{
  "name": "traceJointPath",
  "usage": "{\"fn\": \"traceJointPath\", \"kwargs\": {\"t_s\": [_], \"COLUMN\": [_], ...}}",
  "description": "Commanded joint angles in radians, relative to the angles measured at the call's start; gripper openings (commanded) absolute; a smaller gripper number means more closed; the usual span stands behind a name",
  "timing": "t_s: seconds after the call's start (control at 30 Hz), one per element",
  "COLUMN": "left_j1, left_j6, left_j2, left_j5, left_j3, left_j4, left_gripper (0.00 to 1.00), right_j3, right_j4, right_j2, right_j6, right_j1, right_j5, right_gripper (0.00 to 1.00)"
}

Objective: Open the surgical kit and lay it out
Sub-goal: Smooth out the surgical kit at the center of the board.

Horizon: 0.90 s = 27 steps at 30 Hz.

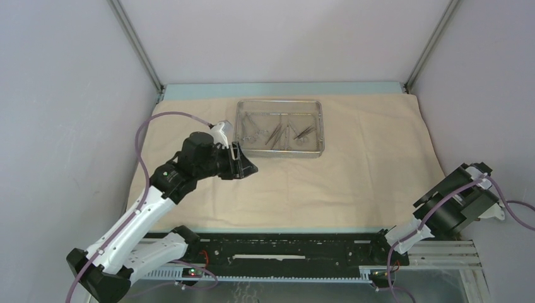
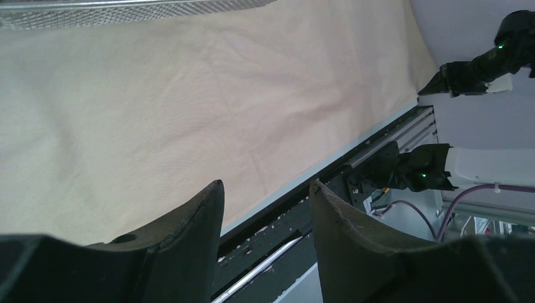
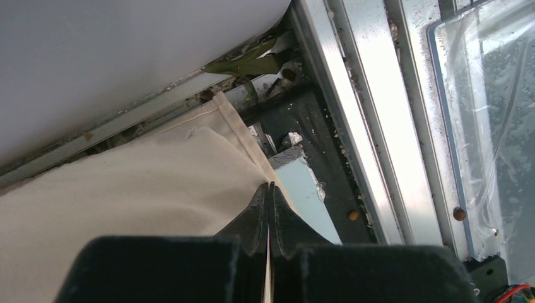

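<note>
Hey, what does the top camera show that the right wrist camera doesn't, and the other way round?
Only the top view: the mesh tray at the far side with the steel instruments lying in it, and the left gripper hovering by the tray's near left corner.

Only the right wrist view: a close look at the right gripper, shut right at the corner hem of the beige cloth. Whether it pinches the fabric is unclear.

Both: the cloth spread flat, and the metal rails along the table's near edge.

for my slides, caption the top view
Cloth spread flat, tray of tools at back, left jaws open, right jaws shut at cloth's edge
</note>
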Motion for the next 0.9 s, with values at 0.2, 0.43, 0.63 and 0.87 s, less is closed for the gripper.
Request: {"fn": "traceJointPath", "kwargs": {"t_s": [0.2,0.43,0.63,0.87], "left_j1": [-0.002,-0.002,-0.002,-0.002], "left_j6": [0.037,0.037,0.038,0.030], "left_j2": [0.012,-0.020,-0.046,-0.047], "left_j5": [0.042,0.042,0.042,0.060], "left_j3": [0.118,0.120,0.123,0.102], "left_j4": [0.002,-0.006,-0.013,0.006], "left_gripper": [0.58,0.58,0.58,0.58], "right_j3": [0.047,0.044,0.055,0.056], "right_j4": [0.106,0.092,0.042,0.016], "right_j2": [0.054,-0.019,-0.005,-0.107], "right_j6": [-0.102,-0.165,-0.169,-0.153], "right_j1": [-0.064,0.085,0.131,0.223], "right_j5": [-0.005,0.115,0.171,0.179], "right_gripper": [0.00,0.00,0.00,0.00]}}
